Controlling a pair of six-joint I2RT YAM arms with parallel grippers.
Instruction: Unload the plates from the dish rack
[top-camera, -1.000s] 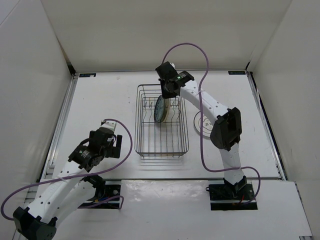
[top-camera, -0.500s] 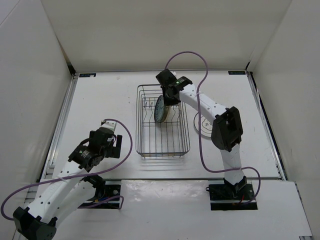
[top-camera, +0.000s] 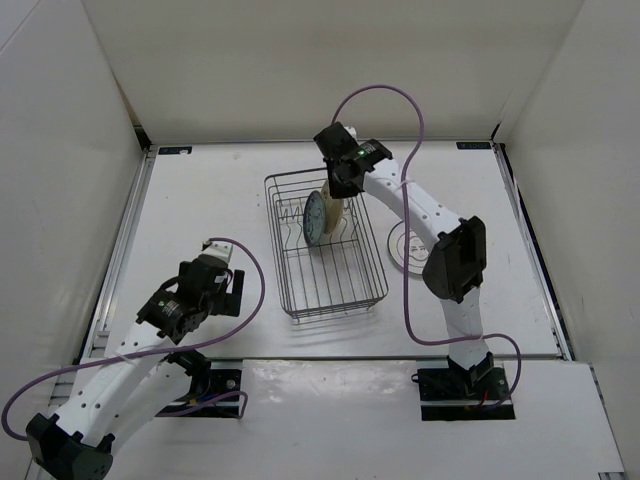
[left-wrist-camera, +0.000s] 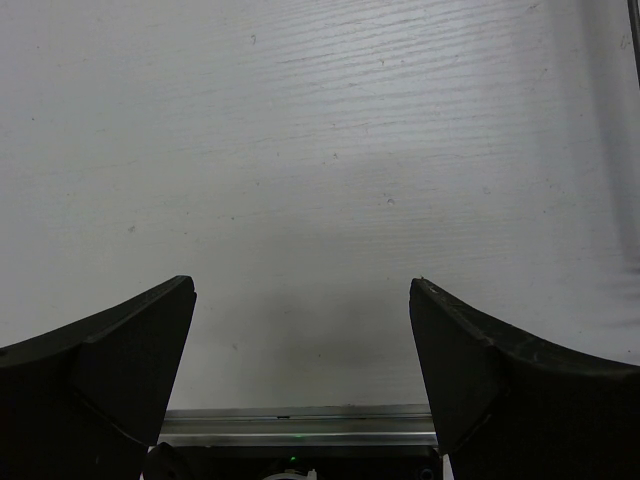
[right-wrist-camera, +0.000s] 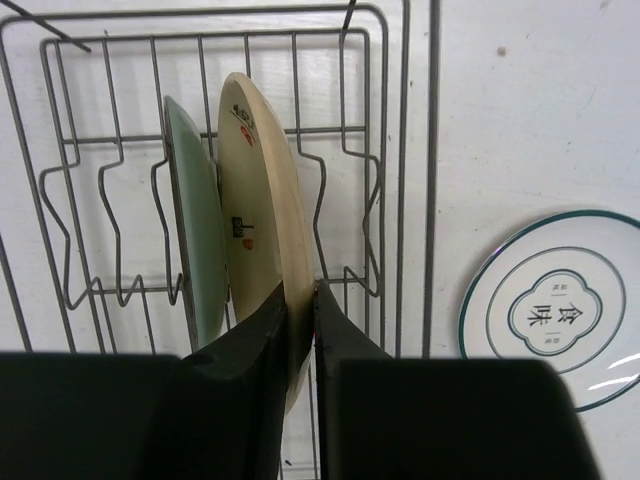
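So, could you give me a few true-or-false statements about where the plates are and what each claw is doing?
1. The right claw is clamped on the rim of the cream-yellow plate. True.
2. All three plates stand in the dish rack. False: the white plate lies flat on the table beside the rack, and only two plates are in it.
3. The left claw holds a plate. False: it is open, with only bare table below it.
4. The blue-grey plate stands on edge right next to the cream-yellow plate. True.
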